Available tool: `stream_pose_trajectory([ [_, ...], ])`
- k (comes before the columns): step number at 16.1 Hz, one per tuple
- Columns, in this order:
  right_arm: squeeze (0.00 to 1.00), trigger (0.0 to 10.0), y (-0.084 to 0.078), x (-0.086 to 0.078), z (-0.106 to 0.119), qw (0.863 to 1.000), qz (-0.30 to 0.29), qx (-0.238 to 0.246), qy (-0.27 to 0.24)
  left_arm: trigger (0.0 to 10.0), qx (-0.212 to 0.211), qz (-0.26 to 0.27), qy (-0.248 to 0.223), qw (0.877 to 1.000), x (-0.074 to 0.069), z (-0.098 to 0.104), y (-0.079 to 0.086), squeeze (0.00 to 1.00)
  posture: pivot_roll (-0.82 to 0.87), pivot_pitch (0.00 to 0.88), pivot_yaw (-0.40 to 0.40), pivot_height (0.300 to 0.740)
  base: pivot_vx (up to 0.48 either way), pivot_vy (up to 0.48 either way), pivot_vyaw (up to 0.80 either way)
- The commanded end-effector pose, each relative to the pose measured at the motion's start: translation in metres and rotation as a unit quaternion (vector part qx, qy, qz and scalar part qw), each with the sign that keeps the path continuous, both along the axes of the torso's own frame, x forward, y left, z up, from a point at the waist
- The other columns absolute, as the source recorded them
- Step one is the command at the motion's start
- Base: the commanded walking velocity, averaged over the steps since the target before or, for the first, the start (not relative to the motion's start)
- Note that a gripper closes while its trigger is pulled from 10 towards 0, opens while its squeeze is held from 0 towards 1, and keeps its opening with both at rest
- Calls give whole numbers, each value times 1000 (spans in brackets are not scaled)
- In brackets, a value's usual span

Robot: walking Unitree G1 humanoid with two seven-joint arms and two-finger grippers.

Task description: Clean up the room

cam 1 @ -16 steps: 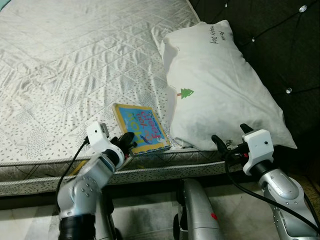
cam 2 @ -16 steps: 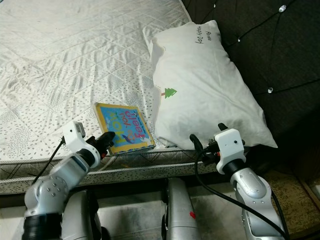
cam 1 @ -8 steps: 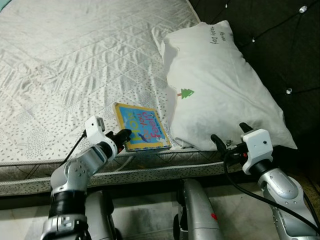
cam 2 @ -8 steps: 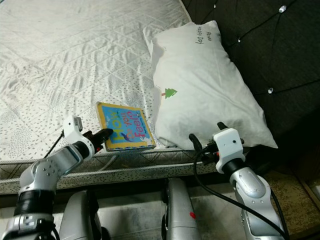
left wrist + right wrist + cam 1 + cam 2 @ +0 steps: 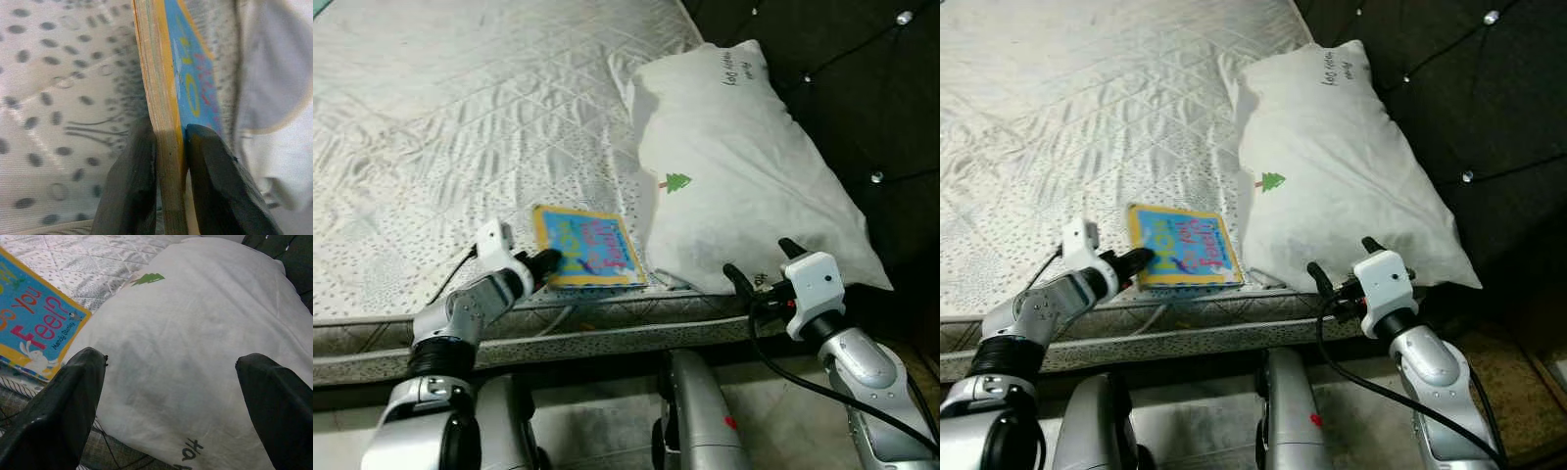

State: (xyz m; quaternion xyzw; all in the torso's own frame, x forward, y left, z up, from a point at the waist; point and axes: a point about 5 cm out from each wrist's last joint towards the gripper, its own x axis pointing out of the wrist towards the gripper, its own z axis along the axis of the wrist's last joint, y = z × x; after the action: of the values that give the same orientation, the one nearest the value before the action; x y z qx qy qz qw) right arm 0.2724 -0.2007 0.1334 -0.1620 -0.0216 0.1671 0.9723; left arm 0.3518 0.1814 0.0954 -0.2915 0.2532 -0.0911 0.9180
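A blue and yellow board book [image 5: 587, 250] lies near the front edge of the mattress [image 5: 460, 127], just left of the white pillow [image 5: 734, 166]. My left gripper [image 5: 546, 262] is shut on the book's left edge; in the left wrist view its two fingers [image 5: 132, 191] pinch the thick yellow book [image 5: 168, 98] from both sides. My right gripper [image 5: 756, 266] is open, held at the pillow's near corner. Through the right wrist view the pillow [image 5: 195, 352] spreads between the wide-apart fingers [image 5: 63, 406], with the book [image 5: 29, 328] beside it.
A dark tufted headboard [image 5: 862, 88] rises behind and to the right of the pillow. The mattress's side band [image 5: 607, 328] runs across in front of my legs [image 5: 700, 411]. Bare floor shows at bottom right.
My left arm has stretched forward and to the left, and its gripper has closed on the book's left edge. The book has turned slightly. The right gripper has barely moved.
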Motion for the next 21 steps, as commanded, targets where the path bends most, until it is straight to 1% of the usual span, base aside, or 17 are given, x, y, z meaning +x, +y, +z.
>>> stream_pose_trajectory([
  [1, 0, 10000, -2, -1, 4, 1000, 2, -8, -9, 10000, 31, 10, 11, 999, 0, -5, 6, 1000, -252, 165, -59, 541, 0, 0, 0],
  [2, 0, 10000, -2, -1, 4, 1000, 2, -10, -10, 10000, 45, 17, 12, 999, 1, -6, 10, 1000, -257, 168, -64, 541, 0, 0, 0],
  [3, 0, 10000, -2, -1, 4, 1000, 3, -11, -10, 10000, 47, 28, 8, 998, 2, -6, 14, 1000, -257, 168, -64, 541, 0, 0, 0],
  [5, 0, 10000, -2, -1, 4, 1000, 4, -13, -11, 10000, 67, 49, 6, 997, 4, -6, 26, 1000, -256, 172, -60, 541, 0, 0, 0],
  [11, 0, 10000, 1, -1, 3, 1000, 4, -14, -14, 10000, 103, 91, 2, 990, 5, -5, 53, 1000, -252, 172, -55, 541, 0, 0, 0],
  [13, 0, 10000, 0, -1, 3, 1000, 3, -15, -14, 10000, 116, 98, -4, 988, 7, -2, 57, 1000, -252, 173, -53, 541, 0, 0, 0],
  [14, 0, 10000, 0, -2, 2, 1000, 2, -15, -14, 10000, 122, 103, -8, 987, 8, -2, 55, 1000, -248, 174, -48, 541, 0, 0, 0],
  [15, 0, 10000, 0, -2, 2, 1000, 2, -14, -14, 10000, 126, 113, -7, 985, 7, -4, 56, 1000, -248, 174, -48, 541, 0, 0, 0],
  [16, 0, 10000, 1, -3, 2, 1000, 3, -15, -16, 10000, 134, 140, -4, 981, 5, -8, 59, 1000, -254, 176, -48, 541, 0, 0, 0],
  [17, 0, 10000, 2, -4, 2, 1000, 6, -20, -18, 10000, 144, 152, -2, 978, 4, -10, 63, 1000, -265, 182, -50, 541, 0, 0, 0],
  [19, 0, 10000, -3, -8, 3, 1000, 3, -24, -16, 10000, 142, 155, 0, 978, 2, -12, 64, 1000, -271, 191, -54, 541, 0, 0, 0],
  [20, 0, 10000, -10, -12, 4, 999, -3, -31, -12, 10000, 150, 152, 1, 977, 2, -14, 63, 816, -280, 200, -58, 541, 0, 0, 0],
  [21, 0, 10000, -18, -16, 5, 999, -14, -39, -10, 10000, 163, 154, -1, 975, 1, -15, 62, 0, -293, 213, -64, 541, 0, 0, 0],
])
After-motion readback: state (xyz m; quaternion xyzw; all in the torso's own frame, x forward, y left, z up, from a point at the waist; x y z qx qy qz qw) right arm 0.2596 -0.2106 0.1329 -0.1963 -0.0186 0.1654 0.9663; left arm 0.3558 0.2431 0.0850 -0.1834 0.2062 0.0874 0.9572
